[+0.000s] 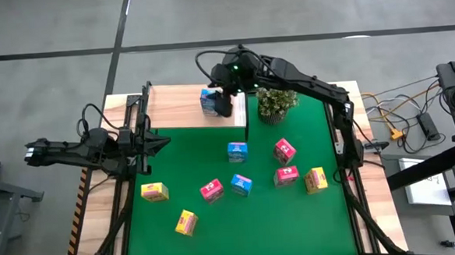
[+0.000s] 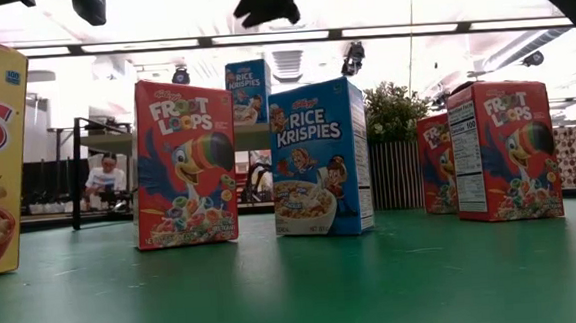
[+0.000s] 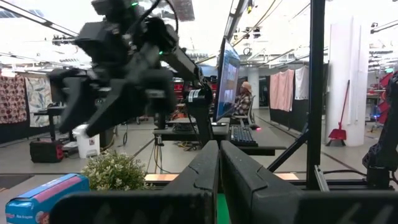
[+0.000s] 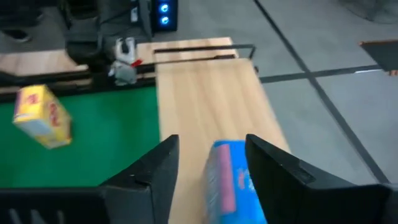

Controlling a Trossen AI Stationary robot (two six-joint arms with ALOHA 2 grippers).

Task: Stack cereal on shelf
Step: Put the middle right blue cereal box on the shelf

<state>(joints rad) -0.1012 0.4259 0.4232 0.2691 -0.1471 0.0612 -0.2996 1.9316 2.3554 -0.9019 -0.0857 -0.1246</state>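
From above, my right gripper [image 1: 222, 102] hangs over the shelf [image 1: 178, 107], right beside a blue box [image 1: 209, 102] standing on it; eight more boxes dot the green mat [image 1: 217, 222]. My right wrist shows my fingers [image 4: 155, 165] spread apart, that blue box [image 4: 228, 180] between them. My left gripper [image 1: 35, 152] waits off-table, fingers together.

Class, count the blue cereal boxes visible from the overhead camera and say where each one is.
3: one blue box on the shelf beneath the right gripper; two on the green mat, one mid-mat, one nearer the front.
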